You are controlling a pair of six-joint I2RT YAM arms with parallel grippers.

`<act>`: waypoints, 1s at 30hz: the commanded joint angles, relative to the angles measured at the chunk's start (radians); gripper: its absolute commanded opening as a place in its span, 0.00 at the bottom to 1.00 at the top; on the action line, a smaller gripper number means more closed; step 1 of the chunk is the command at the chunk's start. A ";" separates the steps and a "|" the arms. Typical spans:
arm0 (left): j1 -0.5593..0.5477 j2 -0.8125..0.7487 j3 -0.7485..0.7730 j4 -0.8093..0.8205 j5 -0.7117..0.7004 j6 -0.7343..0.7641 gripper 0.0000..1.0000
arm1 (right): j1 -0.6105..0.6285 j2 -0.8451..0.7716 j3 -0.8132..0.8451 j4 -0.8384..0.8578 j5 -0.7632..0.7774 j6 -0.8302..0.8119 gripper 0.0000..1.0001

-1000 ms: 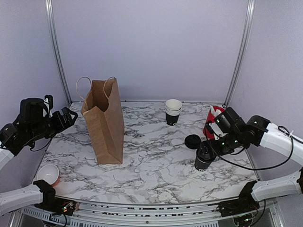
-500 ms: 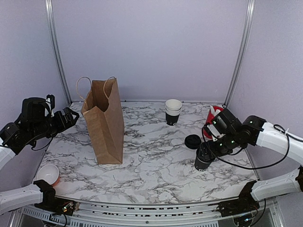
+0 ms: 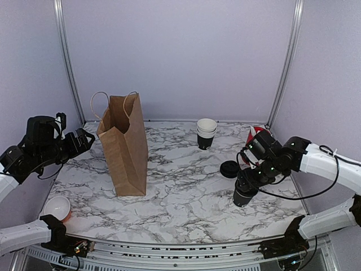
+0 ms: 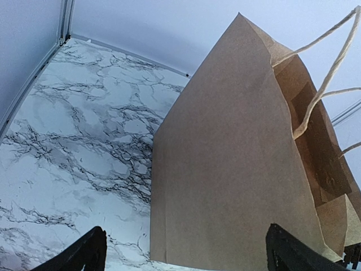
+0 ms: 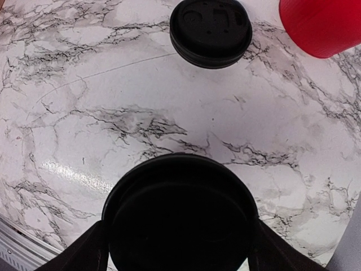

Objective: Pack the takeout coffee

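Evidently nothing was packed: the takeout coffee (image 3: 243,195) was left well right of the paper bag (image 3: 125,148), straddled by the right gripper (image 3: 247,183), its grip indiscernible; the left gripper (image 3: 79,142) was held agape.

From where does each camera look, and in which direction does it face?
Top external: above and behind the arms, looking forward and down on the marble table; both arms show.
Left wrist: on the left arm, facing the paper bag; left jaws show at the bottom, wide apart.
Right wrist: on the right arm, looking down at the lidded cup between the right jaws.
Shared: the loose lid shows in the top and right wrist views.
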State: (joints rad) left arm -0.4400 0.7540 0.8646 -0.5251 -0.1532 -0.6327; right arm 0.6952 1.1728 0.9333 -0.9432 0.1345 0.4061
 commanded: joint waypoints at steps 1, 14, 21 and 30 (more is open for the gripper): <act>0.003 0.006 0.037 0.025 0.016 0.026 0.99 | 0.003 0.015 0.042 -0.001 0.016 -0.009 0.81; 0.004 0.015 0.050 0.026 0.043 0.039 0.99 | 0.056 0.031 0.060 -0.074 0.064 0.027 0.81; 0.004 0.020 0.089 0.010 0.069 0.049 0.99 | 0.058 0.018 0.031 -0.033 0.023 0.034 0.81; 0.004 0.002 0.143 -0.035 0.058 0.051 0.99 | 0.050 0.012 0.028 0.000 -0.011 0.026 0.79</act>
State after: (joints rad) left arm -0.4400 0.7692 0.9680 -0.5339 -0.0971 -0.5945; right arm 0.7429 1.2003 0.9558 -0.9668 0.1501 0.4229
